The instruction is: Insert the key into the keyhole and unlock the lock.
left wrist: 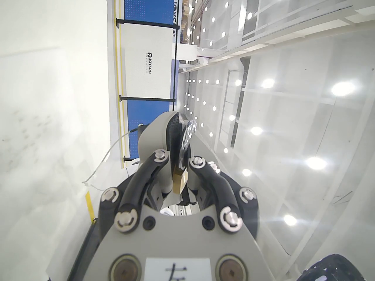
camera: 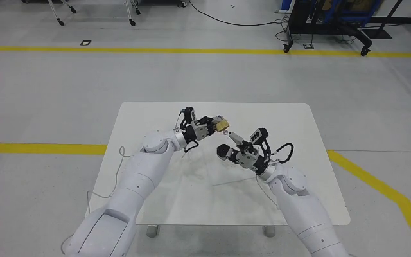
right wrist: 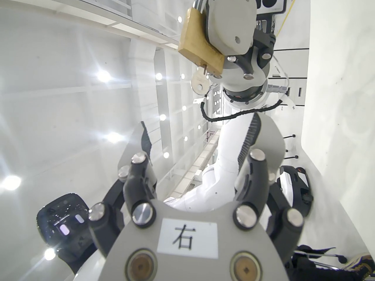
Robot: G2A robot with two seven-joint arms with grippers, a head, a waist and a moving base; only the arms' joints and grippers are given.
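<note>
**Key seated in lock, right claw off it**

Brass lock [right wrist: 199, 42] is gripped in the left claw [camera: 217, 124], held in the air over the middle of the tabletop [camera: 160, 128]. Key [right wrist: 199, 81] is in the keyhole, with its head sticking out of the lock's end face. Right claw [right wrist: 202, 130] is spread open, holding nothing, just near-right of the lock and clear of the key.
</note>
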